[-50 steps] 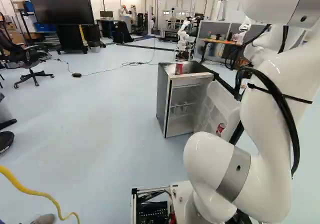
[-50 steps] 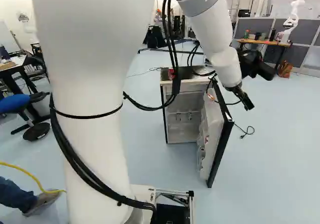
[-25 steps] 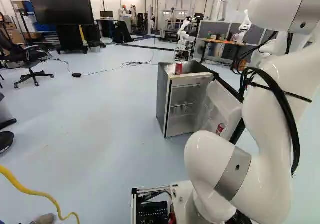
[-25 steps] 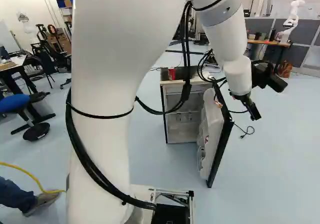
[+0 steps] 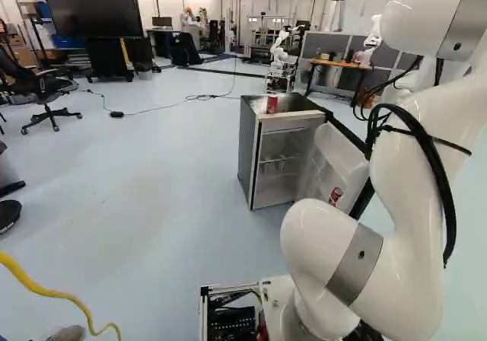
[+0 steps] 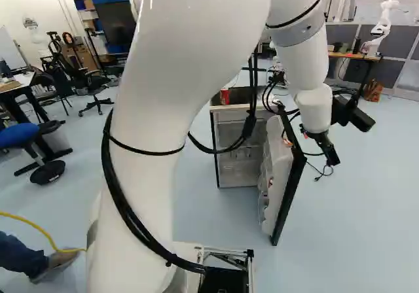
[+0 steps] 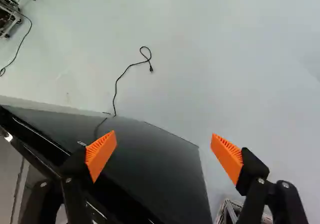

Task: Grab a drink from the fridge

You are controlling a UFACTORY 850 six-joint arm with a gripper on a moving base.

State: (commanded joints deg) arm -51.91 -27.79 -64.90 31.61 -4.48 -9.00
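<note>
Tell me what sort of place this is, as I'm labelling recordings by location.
Probably a robotics lab or workshop: another robot stands by a workbench, near grey partition panels and a large screen.

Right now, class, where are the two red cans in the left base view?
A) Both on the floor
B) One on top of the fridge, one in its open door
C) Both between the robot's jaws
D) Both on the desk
B: one red can stands on top of the fridge, the second red can sits in its open door.
</note>
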